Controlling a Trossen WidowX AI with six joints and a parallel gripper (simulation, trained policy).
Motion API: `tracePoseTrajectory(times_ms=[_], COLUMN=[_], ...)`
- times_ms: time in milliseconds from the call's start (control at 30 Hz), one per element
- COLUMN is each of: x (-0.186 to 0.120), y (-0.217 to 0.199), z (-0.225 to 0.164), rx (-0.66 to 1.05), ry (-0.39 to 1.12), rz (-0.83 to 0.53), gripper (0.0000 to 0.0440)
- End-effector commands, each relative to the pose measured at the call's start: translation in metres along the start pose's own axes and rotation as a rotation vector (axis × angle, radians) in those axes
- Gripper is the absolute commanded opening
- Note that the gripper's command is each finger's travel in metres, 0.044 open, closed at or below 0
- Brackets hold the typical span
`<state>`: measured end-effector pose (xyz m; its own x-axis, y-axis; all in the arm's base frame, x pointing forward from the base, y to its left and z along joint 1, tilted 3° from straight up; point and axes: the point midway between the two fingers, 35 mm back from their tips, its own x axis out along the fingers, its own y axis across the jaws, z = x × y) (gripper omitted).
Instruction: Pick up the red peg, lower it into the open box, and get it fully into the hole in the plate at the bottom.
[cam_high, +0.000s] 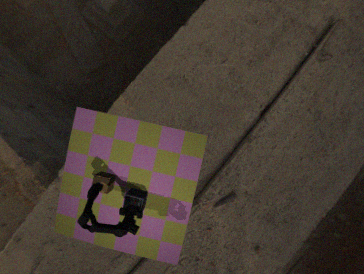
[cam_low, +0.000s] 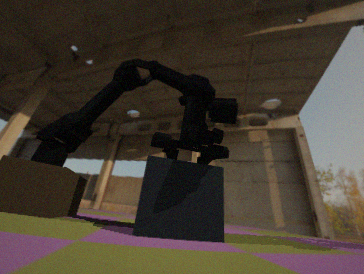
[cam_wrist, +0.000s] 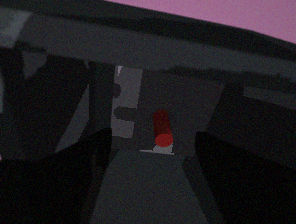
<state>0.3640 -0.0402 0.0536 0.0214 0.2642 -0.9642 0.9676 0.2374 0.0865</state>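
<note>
The dark blue-grey open box (cam_high: 135, 196) (cam_low: 180, 202) (cam_wrist: 150, 41) stands on the checkered mat. The red peg (cam_wrist: 163, 126) is inside it, seen steeply from above with its round top end facing the camera. It looks roughly upright. Its foot and the hole are hidden, so its depth in the plate cannot be told. My gripper (cam_low: 187, 156) (cam_wrist: 154, 136) is open at the box's top rim, with a finger on each side of the peg in the wrist view and a gap on both sides. The front wall hides the fingertips in the exterior view.
The arm's brown base block (cam_high: 104, 181) (cam_low: 37, 187) stands beside the box, to its left in the exterior view. The box walls rise around the peg. The pink and olive checkered mat (cam_high: 170, 254) (cam_low: 115, 257) lies on a concrete surface (cam_high: 280, 150).
</note>
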Motion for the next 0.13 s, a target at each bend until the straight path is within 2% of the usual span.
tracePoseTrajectory(times_ms=[0,100], x=[-0.0043,-0.0076], y=[0.0018,0.0021], z=[0.0025,0.0041], rx=[0.004,0.009], ry=[0.007,0.009], rz=[0.01,0.015], gripper=[0.0269,0.0268])
